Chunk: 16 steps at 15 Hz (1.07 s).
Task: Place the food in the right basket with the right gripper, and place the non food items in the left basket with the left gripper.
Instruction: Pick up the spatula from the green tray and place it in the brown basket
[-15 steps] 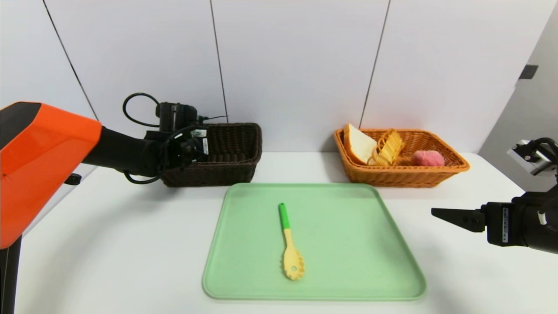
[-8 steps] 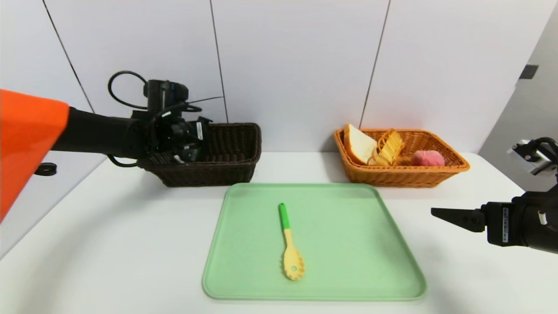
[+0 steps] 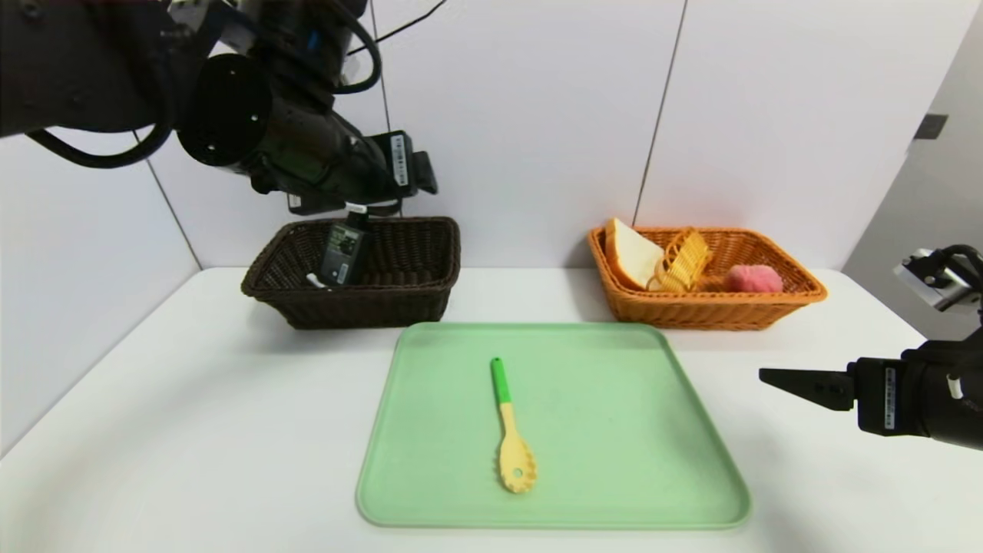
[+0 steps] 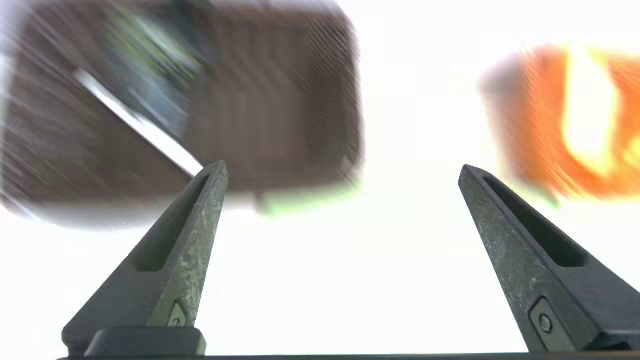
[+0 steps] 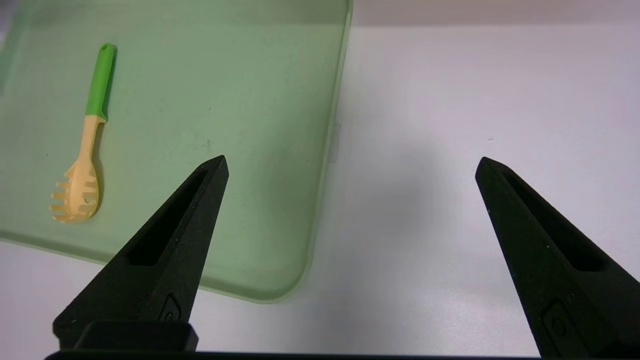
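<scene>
From my head camera the fingertips of my left gripper (image 4: 342,172) were hidden behind its own black wrist; the wrist camera showed them spread wide with nothing between, above the large dark brown wicker basket (image 3: 415,296). Below it in that basket stood the dark green square pump bottle (image 3: 342,253), with a slim white marker pen (image 4: 137,125) blurred beside it. My right gripper (image 5: 350,162) hung open over the white table (image 3: 192,399), with the yellow spoon with a green handle (image 3: 508,430) off to its left on the light green tray (image 3: 614,430).
</scene>
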### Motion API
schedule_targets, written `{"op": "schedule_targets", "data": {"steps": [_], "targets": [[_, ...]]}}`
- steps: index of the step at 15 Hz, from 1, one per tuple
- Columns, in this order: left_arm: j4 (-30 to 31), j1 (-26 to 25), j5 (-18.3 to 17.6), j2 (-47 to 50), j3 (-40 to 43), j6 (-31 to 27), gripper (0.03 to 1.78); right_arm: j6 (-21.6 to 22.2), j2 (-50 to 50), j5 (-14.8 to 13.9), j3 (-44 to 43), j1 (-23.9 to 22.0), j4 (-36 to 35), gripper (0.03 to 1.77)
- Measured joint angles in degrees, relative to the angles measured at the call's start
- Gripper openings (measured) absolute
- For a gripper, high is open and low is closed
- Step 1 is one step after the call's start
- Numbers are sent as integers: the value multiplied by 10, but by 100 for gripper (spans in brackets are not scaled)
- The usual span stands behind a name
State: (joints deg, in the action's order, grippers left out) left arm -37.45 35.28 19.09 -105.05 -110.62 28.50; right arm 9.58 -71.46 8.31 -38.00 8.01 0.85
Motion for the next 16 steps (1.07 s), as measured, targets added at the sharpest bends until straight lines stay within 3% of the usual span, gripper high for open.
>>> {"op": "schedule_targets", "data": {"steps": [4, 7, 11, 16], "targets": [[-151, 116, -1, -38, -25, 147, 166, 9, -2, -2, -3, 0, 4, 171], [-195, 154, -3, -76, -26, 207, 167, 9, -5, -3, -7, 0, 4, 171], [-203, 156, -11, -127, -27, 219, 169, 26, -5, -1, -3, 1, 2, 171], [-164, 145, -12, -188, -29, 195, 169, 57, 3, 2, 0, 1, -4, 171]]}}
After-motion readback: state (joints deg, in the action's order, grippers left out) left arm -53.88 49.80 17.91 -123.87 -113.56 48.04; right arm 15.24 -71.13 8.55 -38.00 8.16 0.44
